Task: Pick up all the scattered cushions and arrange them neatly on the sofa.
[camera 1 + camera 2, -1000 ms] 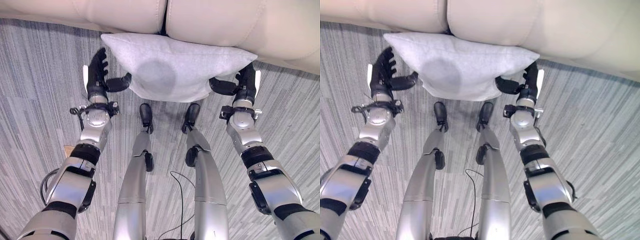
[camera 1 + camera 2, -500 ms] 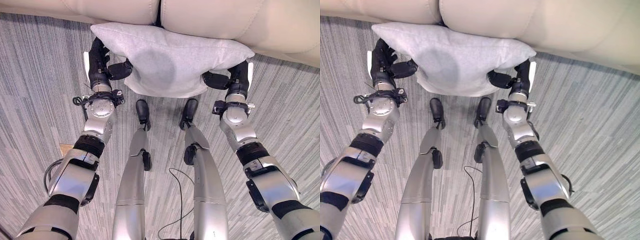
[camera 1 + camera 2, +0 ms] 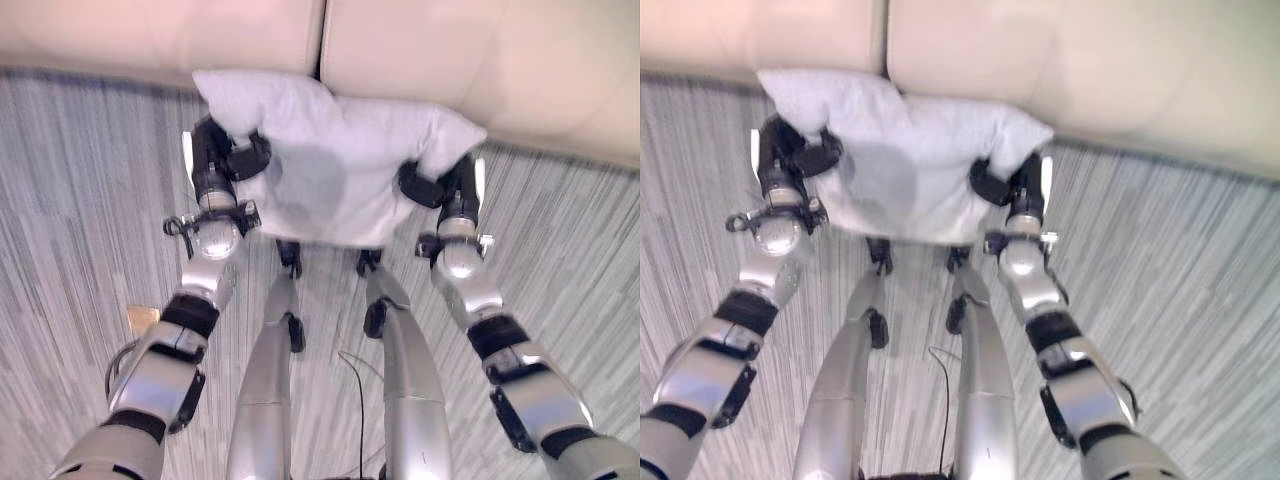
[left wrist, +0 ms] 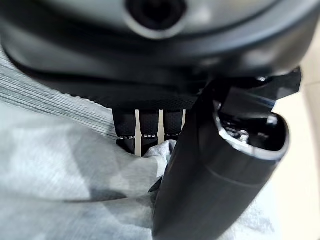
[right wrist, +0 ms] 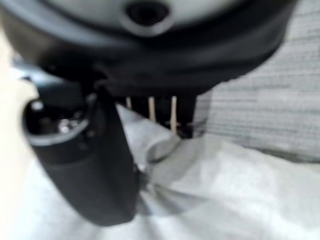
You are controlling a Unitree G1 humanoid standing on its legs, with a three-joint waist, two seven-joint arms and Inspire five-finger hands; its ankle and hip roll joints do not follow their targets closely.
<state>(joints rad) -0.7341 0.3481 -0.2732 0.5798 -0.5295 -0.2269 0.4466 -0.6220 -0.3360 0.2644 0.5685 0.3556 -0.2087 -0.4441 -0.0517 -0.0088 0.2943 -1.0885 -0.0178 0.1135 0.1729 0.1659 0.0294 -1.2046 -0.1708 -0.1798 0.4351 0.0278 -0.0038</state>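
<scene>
Nearest to the robot, on the striped grey floor [image 3: 70,220], a small tan piece [image 3: 143,318] lies beside the left arm; what it is I cannot tell. Above the floor, between the two arms, a pale grey cushion [image 3: 330,175] is held in the air. The left hand [image 3: 218,165] grasps the cushion at its left edge: the thumb lies on the upper face of the fabric and the fingers [image 4: 141,131] go under the edge, so the cloth is pinched between them. The right hand [image 3: 447,187] grasps the right edge in the same way, thumb on top and fingers [image 5: 170,114] behind the fabric. The cloth is creased and bunched where each thumb presses. The upper corners of the cushion stand up past both hands, and its far edge reaches the front of the cream sofa [image 3: 480,70], near the seam between two seat cushions. Whether it touches the sofa or only overlaps it I cannot tell.
</scene>
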